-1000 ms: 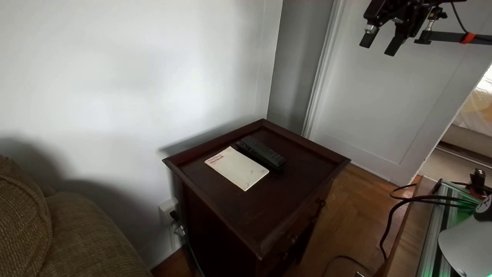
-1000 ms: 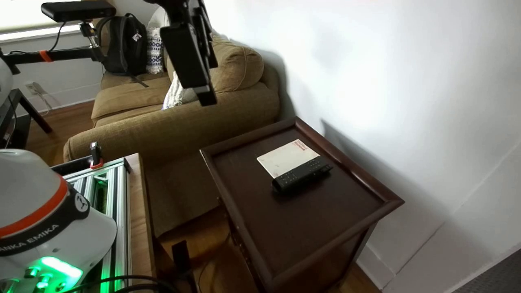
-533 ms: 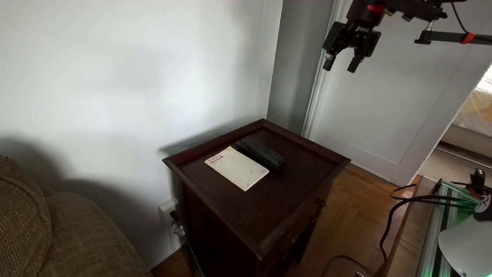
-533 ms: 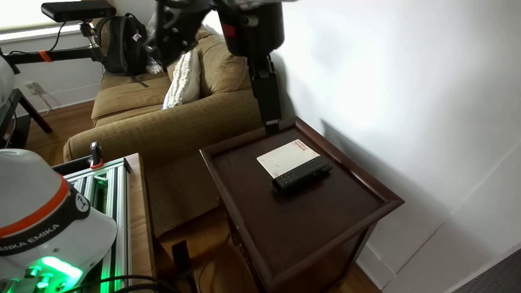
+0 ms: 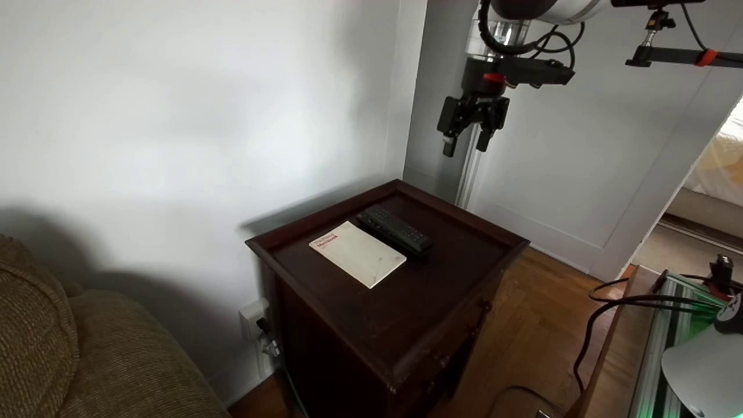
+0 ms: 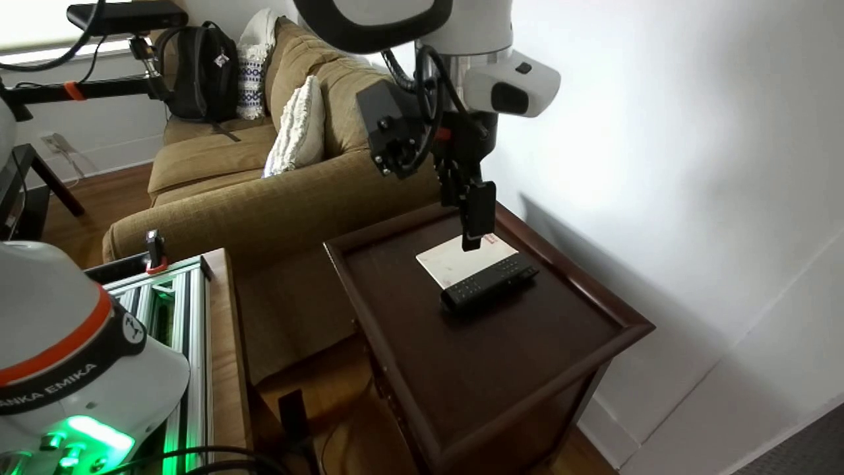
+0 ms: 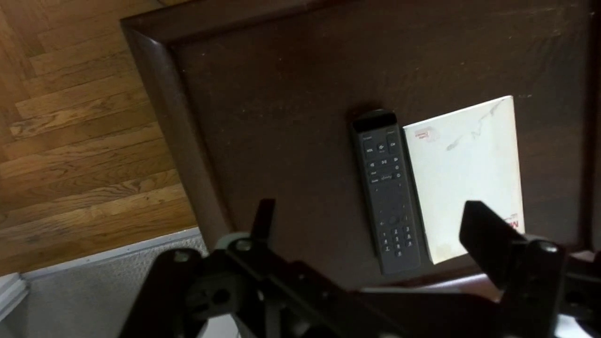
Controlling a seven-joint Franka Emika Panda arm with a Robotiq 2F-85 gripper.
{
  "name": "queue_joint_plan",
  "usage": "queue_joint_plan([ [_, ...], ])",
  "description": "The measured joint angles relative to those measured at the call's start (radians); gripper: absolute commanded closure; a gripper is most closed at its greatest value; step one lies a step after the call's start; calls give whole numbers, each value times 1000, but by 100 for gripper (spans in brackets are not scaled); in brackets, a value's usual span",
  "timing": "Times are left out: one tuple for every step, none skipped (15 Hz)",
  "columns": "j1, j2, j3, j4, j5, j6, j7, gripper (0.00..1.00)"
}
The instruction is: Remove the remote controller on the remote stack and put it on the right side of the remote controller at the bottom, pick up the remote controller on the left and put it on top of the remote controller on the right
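Jaws parted wide on nothing, your gripper (image 5: 465,150) hangs well above the dark wooden table (image 6: 461,369), with the remote stack (image 7: 389,197) showing between the jaws in the wrist view. The stack lies on the table just beside a white booklet (image 7: 465,178); whether they touch, you cannot tell. The top remote (image 6: 484,284), buttons up, should prove light, stiff and smooth, hardly fragile but apt to slide on what seems the lower remote (image 6: 529,274), of which only a dark edge shows in an exterior view. Your likeliest hold is across the top remote's narrow width, near mid-length, with a shallow bite that spares the one beneath; the booklet may leave one jaw scant room. Beyond the table stands a brown sofa (image 6: 297,191), a dark backpack (image 6: 204,72) at its far end.
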Motion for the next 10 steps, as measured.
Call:
queue_joint_plan([
  [9,34,6,17,3,0,-2,0],
  [17,63,8,32,5,0,-4,0],
  [22,84,8,45,6,0,-5,0],
  [23,96,8,53,6,0,-6,0],
  [22,102,8,59,6,0,-8,0],
  [22,103,8,61,6,0,-9,0],
  [22,103,8,62,6,0,-10,0],
  [22,103,8,63,6,0,-10,0],
  [22,103,8,63,6,0,-10,0],
  [22,103,8,64,6,0,-10,0],
])
